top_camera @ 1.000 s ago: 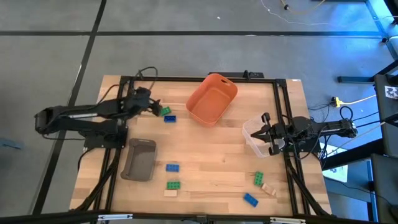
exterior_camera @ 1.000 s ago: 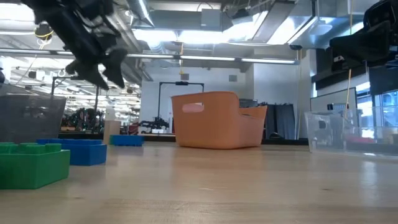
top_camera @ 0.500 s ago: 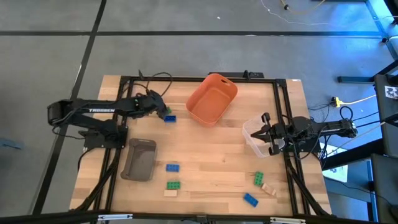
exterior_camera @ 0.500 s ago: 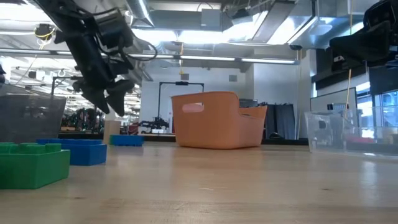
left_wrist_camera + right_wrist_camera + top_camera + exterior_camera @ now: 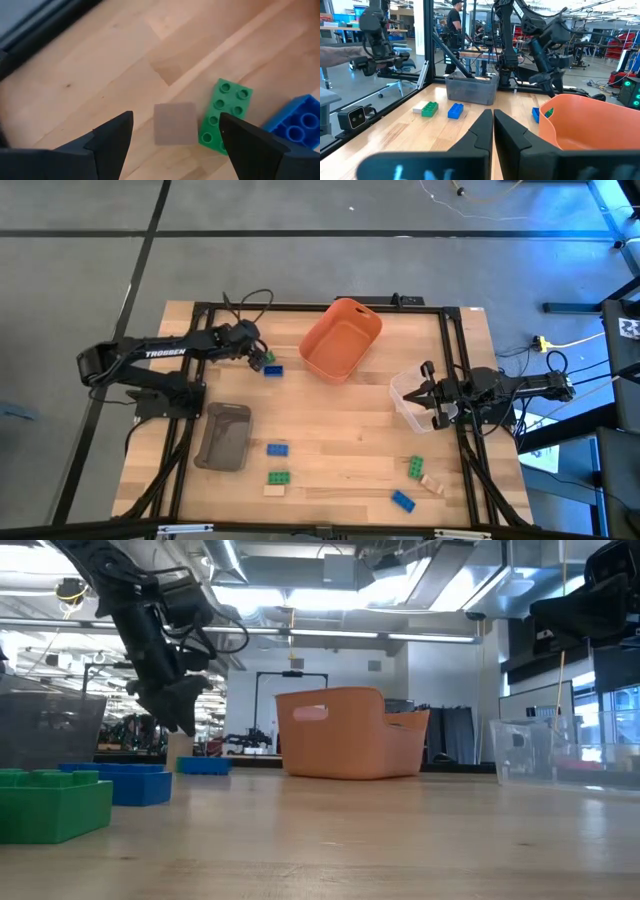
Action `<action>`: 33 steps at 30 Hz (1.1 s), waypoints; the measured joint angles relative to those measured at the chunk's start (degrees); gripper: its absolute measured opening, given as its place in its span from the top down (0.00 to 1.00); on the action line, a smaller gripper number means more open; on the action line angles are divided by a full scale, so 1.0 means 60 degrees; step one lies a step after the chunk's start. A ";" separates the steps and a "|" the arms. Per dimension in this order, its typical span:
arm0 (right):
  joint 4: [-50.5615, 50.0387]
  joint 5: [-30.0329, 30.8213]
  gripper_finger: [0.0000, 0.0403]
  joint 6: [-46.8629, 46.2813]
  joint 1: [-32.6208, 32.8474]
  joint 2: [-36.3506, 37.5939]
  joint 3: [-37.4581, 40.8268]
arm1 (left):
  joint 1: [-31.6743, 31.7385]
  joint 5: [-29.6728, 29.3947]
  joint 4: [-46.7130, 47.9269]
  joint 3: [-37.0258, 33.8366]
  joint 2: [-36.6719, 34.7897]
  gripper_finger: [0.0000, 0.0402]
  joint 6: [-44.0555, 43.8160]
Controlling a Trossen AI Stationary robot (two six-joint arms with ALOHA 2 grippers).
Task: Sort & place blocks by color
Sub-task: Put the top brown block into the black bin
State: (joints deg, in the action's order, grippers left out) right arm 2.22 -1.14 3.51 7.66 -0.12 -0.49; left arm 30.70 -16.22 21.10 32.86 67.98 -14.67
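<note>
Hovering with fingers spread and empty, the left end effector point(image 5: 259, 358) sits over a tan block beside a green block, a blue block point(image 5: 295, 124) just beyond, near the surface's far-left edge; the right end effector point(image 5: 428, 392) is closed, empty.

Left gripper point(image 5: 175, 131) stood spread over a tan block point(image 5: 174, 123), bare wood on its open side. A green block point(image 5: 225, 114) touched it opposite, blue block point(image 5: 300, 125) just beyond.

Left gripper point(image 5: 175, 132): fingers point(image 5: 112, 137) spread wide — above the worktop point(image 5: 100, 65)
Tan block point(image 5: 174, 123): lies between them
Green block point(image 5: 222, 114): just beside it
Blue block point(image 5: 299, 123): next along — partly cut off
</note>
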 joint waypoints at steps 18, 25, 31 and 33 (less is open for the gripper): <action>-0.0003 0.0002 0.95 0.0000 0.0003 -0.0004 0.0000 | 0.0641 0.0785 -0.0759 0.0000 0.1182 0.41 0.0148; 0.0000 -0.0001 0.95 0.0000 0.0002 -0.0001 0.0000 | 0.0641 0.0554 -0.0726 0.0000 0.1154 0.65 0.0015; 0.0000 0.0000 0.95 0.0000 0.0000 -0.0003 0.0000 | 0.0641 0.0650 -0.0282 -0.0004 0.0617 0.70 0.0177; 0.0000 0.0002 0.95 0.0000 0.0003 -0.0004 0.0000 | 0.0641 0.0554 -0.0337 -0.0004 0.0091 0.70 0.0270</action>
State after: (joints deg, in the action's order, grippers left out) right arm 2.22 -1.13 3.51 7.68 -0.14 -0.49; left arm 34.54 -12.90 19.08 32.84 68.52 -13.05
